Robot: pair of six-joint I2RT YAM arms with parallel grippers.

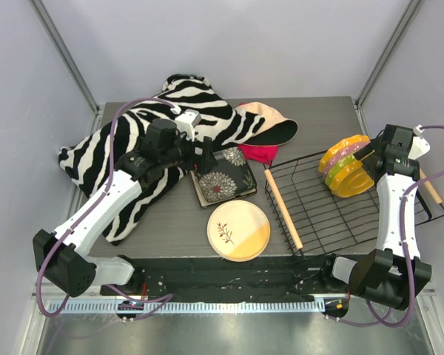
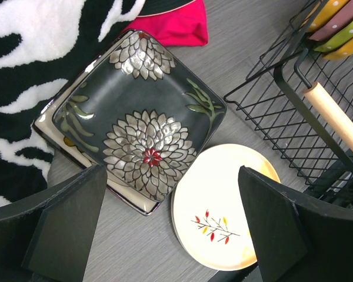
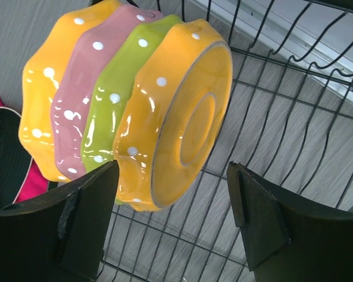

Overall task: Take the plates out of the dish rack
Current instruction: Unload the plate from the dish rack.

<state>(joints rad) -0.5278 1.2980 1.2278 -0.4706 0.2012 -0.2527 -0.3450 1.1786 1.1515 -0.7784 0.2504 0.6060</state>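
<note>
**Grey table [image 1: 177, 214], four dotted plates [image 3: 129, 100] on edge in the dish rack [image 1: 318, 214]**

Nearest the arm bases, a round cream plate [image 1: 238, 230] lies flat just left of the rack's wooden handle [image 1: 283, 208]. Farther left of the rack, a dark square plate [image 1: 223, 177] sits on a cream square plate [image 2: 45, 120]. The left gripper [image 2: 172, 211] hangs over them, jaws wide and empty. At the rack's far right the right gripper [image 3: 173, 202] is spread wide by the dotted plates, gripping nothing.

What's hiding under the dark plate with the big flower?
Another square plate, cream-coloured, lies under the dark flower plate. Only its rim peeks out along two sides. Its middle and any pattern are covered, so they cannot be seen.
</note>
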